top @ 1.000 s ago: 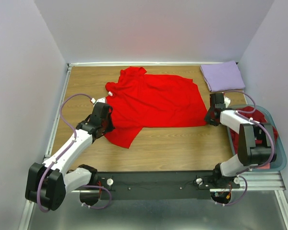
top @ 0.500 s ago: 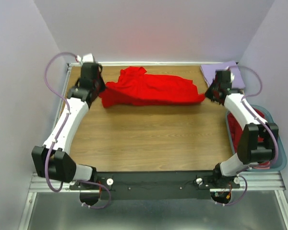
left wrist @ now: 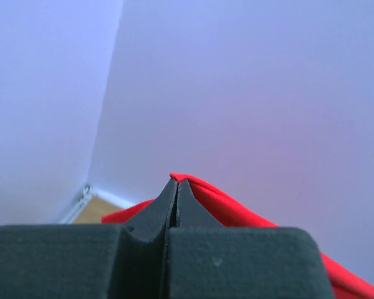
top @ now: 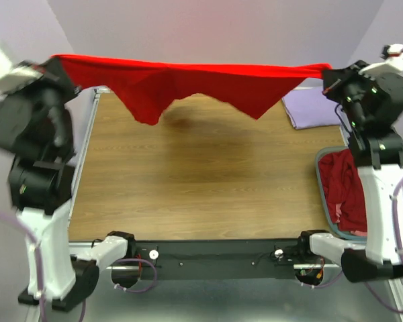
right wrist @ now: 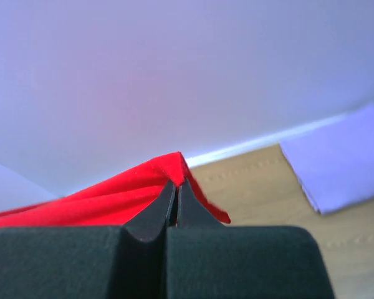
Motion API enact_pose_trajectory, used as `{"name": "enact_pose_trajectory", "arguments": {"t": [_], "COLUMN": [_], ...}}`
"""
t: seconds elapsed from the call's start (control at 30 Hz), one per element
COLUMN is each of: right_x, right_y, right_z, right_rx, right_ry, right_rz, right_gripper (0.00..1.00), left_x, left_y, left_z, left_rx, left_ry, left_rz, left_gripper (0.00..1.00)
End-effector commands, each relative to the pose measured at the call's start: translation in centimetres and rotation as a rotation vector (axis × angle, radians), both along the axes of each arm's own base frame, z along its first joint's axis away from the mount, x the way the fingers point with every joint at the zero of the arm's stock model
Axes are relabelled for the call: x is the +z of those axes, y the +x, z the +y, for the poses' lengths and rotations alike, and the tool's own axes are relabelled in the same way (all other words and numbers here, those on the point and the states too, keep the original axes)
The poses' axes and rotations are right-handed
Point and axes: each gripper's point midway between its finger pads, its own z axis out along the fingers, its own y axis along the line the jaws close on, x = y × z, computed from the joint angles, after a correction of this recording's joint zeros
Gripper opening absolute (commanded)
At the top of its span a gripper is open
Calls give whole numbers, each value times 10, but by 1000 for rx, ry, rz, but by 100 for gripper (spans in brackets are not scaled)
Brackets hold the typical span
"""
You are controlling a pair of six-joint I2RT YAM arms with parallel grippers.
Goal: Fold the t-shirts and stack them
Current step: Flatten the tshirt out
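Observation:
The bright red t-shirt (top: 188,84) hangs stretched in the air between both grippers, high above the table, its lower edge drooping in two points. My left gripper (top: 59,62) is shut on its left end; the red cloth (left wrist: 237,208) shows at the closed tips (left wrist: 177,182). My right gripper (top: 327,72) is shut on its right end; the red cloth (right wrist: 112,193) shows at the closed tips (right wrist: 176,184). A folded pale lavender t-shirt (top: 314,106) lies at the back right of the table, and also shows in the right wrist view (right wrist: 343,159). Maroon t-shirts (top: 346,191) lie in the basket.
The teal-blue plastic basket (top: 320,181) stands at the table's right edge, beside the right arm. The wooden table (top: 201,181) lies under the hanging shirt. Lilac walls close in the back and both sides.
Both arms have risen steeply from the back of the table, lifting the red t-shirt off the wood and pulling it taut between them in the air.

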Motion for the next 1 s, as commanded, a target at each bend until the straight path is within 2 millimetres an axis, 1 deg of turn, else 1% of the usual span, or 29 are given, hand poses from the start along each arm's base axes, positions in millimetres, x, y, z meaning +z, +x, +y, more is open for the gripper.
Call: {"name": "enact_pose_trajectory", "arguments": {"t": [0.0,0.03,0.07,0.13,0.17,0.2,0.27,0.3,0.37,0.43,0.47,0.5,0.53,0.57,0.6,0.63,0.67,0.7,0.73,0.77,0.8,0.83,0.87,0.9,0.93,0.97], "right_x": [37,43,48,56,65,69,76,83,86,81,73,66,49,37,23,-9,-27,-46,-64,-106,-140,-165,-190,-209,-228,-244], "right_y": [-53,-61,-69,-84,-98,-105,-114,-120,-121,-113,-102,-95,-82,-73,-63,-41,-30,-18,-7,14,33,43,53,61,70,77], "right_z": [-3,2,5,12,17,19,23,23,25,27,28,29,31,32,31,30,30,28,26,23,20,19,18,18,17,15], "right_rx": [26,57,80,119,154,164,187,189,199,214,223,228,239,246,244,245,244,236,229,222,214,211,205,200,198,181], "right_ry": [-113,-125,-137,-152,-168,-176,-197,-206,-214,-215,-214,-213,-214,-213,-211,-210,-213,-215,-217,-226,-232,-229,-226,-216,-215,-199], "right_rz": [-105,-126,-146,-182,-219,-236,-266,-287,-295,-275,-247,-228,-180,-148,-110,-25,23,73,119,224,305,358,394,426,457,483], "right_gripper": [0,0,0,0,0,1,0,1,0,0,0,0,1,1,1,1,1,1,1,1,1,1,1,1,1,0], "left_x": [46,52,59,69,72,75,81,84,85,80,74,68,54,43,27,0,-18,-46,-67,-115,-145,-167,-213,-233,-255,-273], "left_y": [-85,-99,-119,-141,-147,-153,-157,-156,-146,-120,-102,-87,-64,-46,-19,11,32,66,87,128,149,166,196,210,222,233], "left_z": [37,40,43,47,48,47,46,43,40,33,28,25,19,15,10,3,-2,-11,-16,-24,-31,-36,-44,-52,-56,-60], "left_rx": [145,148,153,164,165,161,156,142,135,117,108,102,84,75,62,43,31,1,-15,-41,-71,-89,-114,-154,-170,-185], "left_ry": [8,10,8,27,33,51,67,80,104,131,150,165,182,195,214,231,242,258,264,278,277,276,280,267,265,258], "left_rz": [-194,-222,-262,-301,-313,-325,-346,-356,-343,-306,-275,-249,-209,-175,-123,-64,-24,45,93,195,254,303,401,433,476,506], "left_gripper": [0,0,0,0,0,0,0,0,0,0,0,0,0,0,0,0,0,0,0,0,0,0,0,0,0,0]}}
